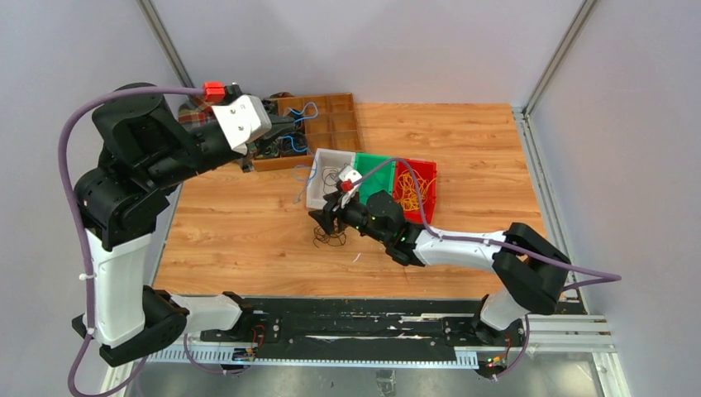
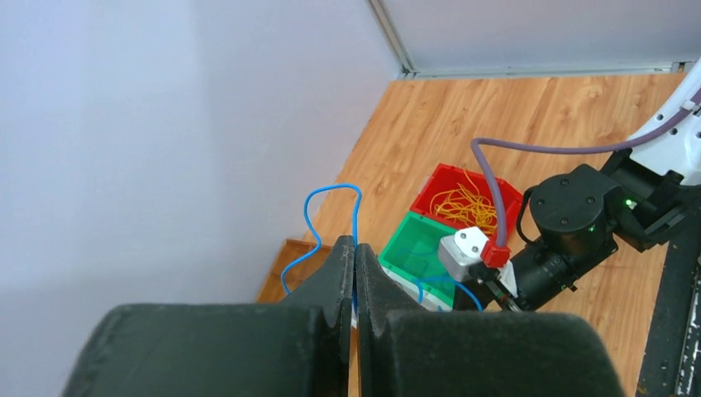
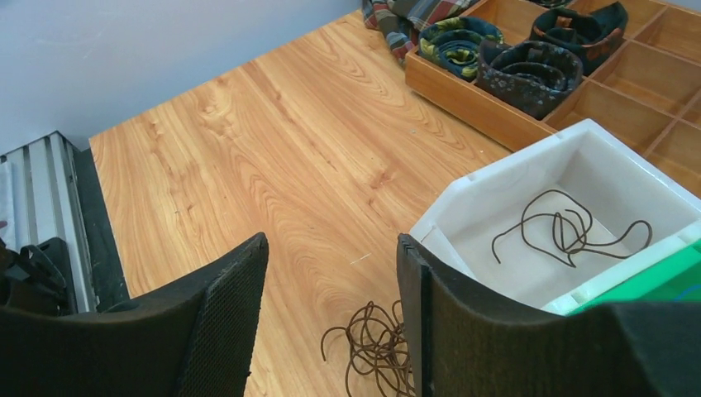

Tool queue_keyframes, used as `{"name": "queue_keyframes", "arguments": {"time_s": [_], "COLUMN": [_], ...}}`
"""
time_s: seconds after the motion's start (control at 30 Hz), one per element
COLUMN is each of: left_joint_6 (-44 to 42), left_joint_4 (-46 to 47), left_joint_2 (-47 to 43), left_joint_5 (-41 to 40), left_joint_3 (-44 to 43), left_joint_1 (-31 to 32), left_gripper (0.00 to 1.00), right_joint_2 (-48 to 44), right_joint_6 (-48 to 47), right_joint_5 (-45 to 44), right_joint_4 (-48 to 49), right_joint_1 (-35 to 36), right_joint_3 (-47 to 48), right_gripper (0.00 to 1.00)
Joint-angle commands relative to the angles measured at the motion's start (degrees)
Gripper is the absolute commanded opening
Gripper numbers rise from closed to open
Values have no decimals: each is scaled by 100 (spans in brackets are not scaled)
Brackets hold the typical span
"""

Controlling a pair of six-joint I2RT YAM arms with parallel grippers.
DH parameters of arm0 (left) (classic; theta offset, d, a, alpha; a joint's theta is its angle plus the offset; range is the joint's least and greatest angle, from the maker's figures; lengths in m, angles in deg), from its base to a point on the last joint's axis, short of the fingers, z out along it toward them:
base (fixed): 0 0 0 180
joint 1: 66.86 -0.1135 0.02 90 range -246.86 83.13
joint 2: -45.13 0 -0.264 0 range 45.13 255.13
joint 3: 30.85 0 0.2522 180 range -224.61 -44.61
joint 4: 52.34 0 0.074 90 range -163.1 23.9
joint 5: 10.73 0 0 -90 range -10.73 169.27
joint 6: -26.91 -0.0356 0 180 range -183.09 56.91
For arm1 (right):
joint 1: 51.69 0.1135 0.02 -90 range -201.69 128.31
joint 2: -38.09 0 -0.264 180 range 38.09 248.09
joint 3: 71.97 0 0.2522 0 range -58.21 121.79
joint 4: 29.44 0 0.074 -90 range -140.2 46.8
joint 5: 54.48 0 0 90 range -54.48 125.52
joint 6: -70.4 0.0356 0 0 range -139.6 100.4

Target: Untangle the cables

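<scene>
I am gripping a blue cable [image 2: 331, 192], looping above the tips, in the pinched-shut left gripper [image 2: 355, 248]. Meanwhile the right gripper [image 3: 331, 244] is standing wide over the dark tangle [image 3: 372, 351] just below. Closing off-centre risks tightening knots or snagging the adjacent white bin [image 3: 496, 174].

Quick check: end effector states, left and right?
Left end effector: closed, holding the blue cable.
Right end effector: open, holding nothing, over the dark cable tangle.
</scene>
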Motion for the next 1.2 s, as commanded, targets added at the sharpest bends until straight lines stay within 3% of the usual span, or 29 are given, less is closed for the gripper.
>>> {"name": "queue_keyframes", "arguments": {"time_s": [0.0, 0.17, 0.33, 0.47, 0.73, 0.93, 1.17], "left_joint_6": [-126, -71, 149, 96, -308, -661, -926], "left_joint_4": [23, 526, 1568, 2583, 3609, 3589, 3931], "left_joint_2": [113, 160, 343, 705, 2108, 2997, 3391], "left_joint_5": [-26, -41, -24, -113, -432, -480, -638], "left_joint_3": [219, 1175, 2296, 3055, 2923, 2255, 2348], "left_joint_1": [19, 18, 65, 164, 278, 368, 474], "left_gripper": [0, 0, 1, 0, 0, 0, 0], "right_joint_2": [-306, -1408, -2711, -3584, -4572, -4590, -4608], "right_joint_6": [145, 446, 419, 334, 397, 492, 452], "right_joint_5": [-534, -1776, -3609, -4423, -4215, -4088, -3989], "right_joint_4": [129, -669, -1624, -1994, -2363, -2401, -2436], "right_joint_1": [29, -325, -667, -1026, -1774, -1924, -2048], "right_joint_3": [-188, -804, -1317, -1635, -2005, -2192, -2265], "right_gripper": [60, 66, 65, 64, 62, 61, 61]}}
